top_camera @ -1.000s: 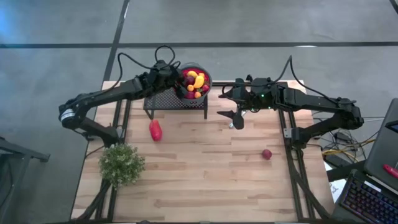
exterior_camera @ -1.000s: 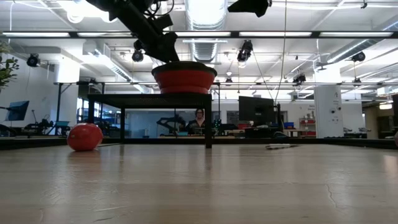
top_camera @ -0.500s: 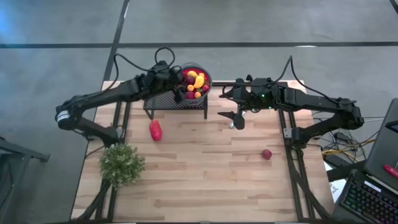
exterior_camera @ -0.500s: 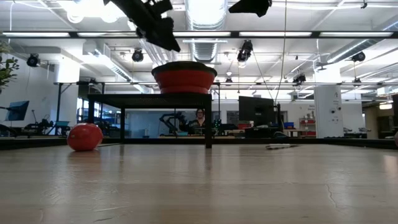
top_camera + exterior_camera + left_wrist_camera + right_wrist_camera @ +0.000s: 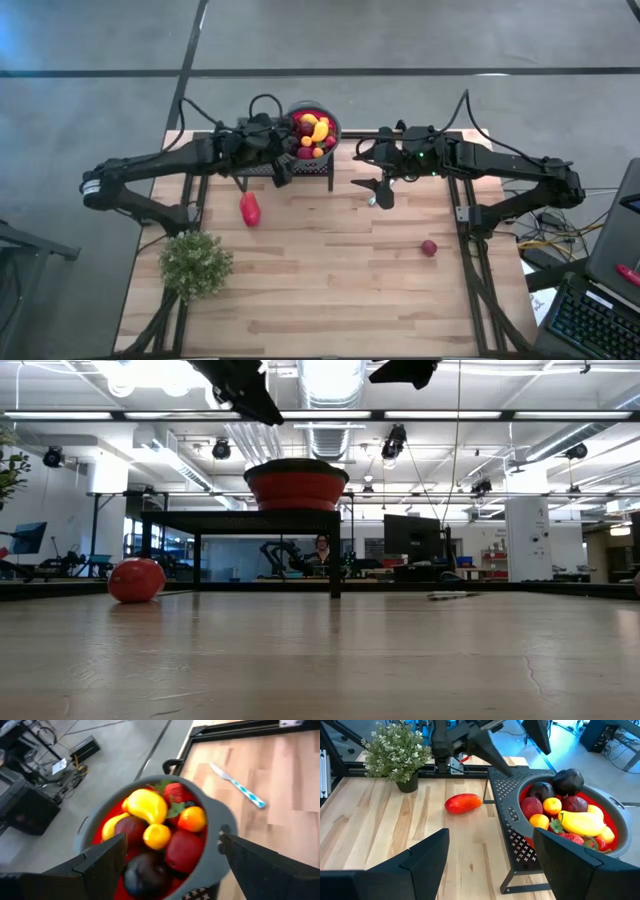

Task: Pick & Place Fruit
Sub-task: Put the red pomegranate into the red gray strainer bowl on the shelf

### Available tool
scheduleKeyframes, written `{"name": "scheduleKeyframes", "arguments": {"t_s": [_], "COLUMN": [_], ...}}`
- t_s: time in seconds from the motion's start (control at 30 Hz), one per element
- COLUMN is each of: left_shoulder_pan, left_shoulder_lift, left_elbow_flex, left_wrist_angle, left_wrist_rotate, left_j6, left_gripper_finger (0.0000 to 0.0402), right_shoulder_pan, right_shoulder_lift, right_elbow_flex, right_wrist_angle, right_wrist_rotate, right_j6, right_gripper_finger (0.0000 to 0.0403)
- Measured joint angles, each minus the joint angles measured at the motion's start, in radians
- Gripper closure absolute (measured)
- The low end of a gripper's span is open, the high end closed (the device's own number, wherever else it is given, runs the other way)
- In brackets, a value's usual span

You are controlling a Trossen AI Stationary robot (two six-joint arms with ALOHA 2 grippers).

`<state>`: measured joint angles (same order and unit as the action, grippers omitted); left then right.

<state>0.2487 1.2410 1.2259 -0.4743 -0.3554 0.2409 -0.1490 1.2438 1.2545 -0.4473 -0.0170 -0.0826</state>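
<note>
High view: our left fingers (image 5: 283,168) hang spread and empty beside the grey-rimmed, red bowl (image 5: 334,124) heaped with small toy fruit (image 5: 312,133); right fingers (image 5: 380,192) spread too. Reaching in carelessly, we could tip fruit off the black mesh stand (image 5: 258,160) onto the wooden worktop (image 5: 330,280).

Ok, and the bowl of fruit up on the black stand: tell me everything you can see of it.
The bowl is round, grey at the rim and red inside and out, plastic-looking, with a small rim tab. It sits upright on the black perforated metal stand at the table's far edge. It is heaped with toy fruit: a yellow banana-like piece, orange and yellow balls, dark maroon plums, red pieces, a strawberry with green leaves. The open left gripper hovers just beside it, touching nothing.
</note>
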Motion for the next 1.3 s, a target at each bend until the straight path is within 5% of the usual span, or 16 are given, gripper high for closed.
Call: {"name": "scheduleKeyframes", "arguments": {"t_s": [0.87, 1.3], "left_shoulder_pan": [-0.147, -0.152], "left_shoulder_lift": [-0.014, -0.016], "left_elbow_flex": [-0.001, -0.001], "left_wrist_angle": [-0.188, -0.204], "left_wrist_rotate": [0.001, 0.003], "left_j6": [0.0, -0.001], "left_gripper_finger": [0.0065, 0.0065], "right_shoulder_pan": [0.0, 0.0], "right_shoulder_lift": [0.001, 0.001], "right_elbow_flex": [0.0, -0.002], "right_wrist_angle": [-0.021, -0.021], "right_wrist_rotate": [0.0, 0.0], "right_j6": [-0.008, -0.007], "right_gripper_finger": [0.0176, 0.0159]}}
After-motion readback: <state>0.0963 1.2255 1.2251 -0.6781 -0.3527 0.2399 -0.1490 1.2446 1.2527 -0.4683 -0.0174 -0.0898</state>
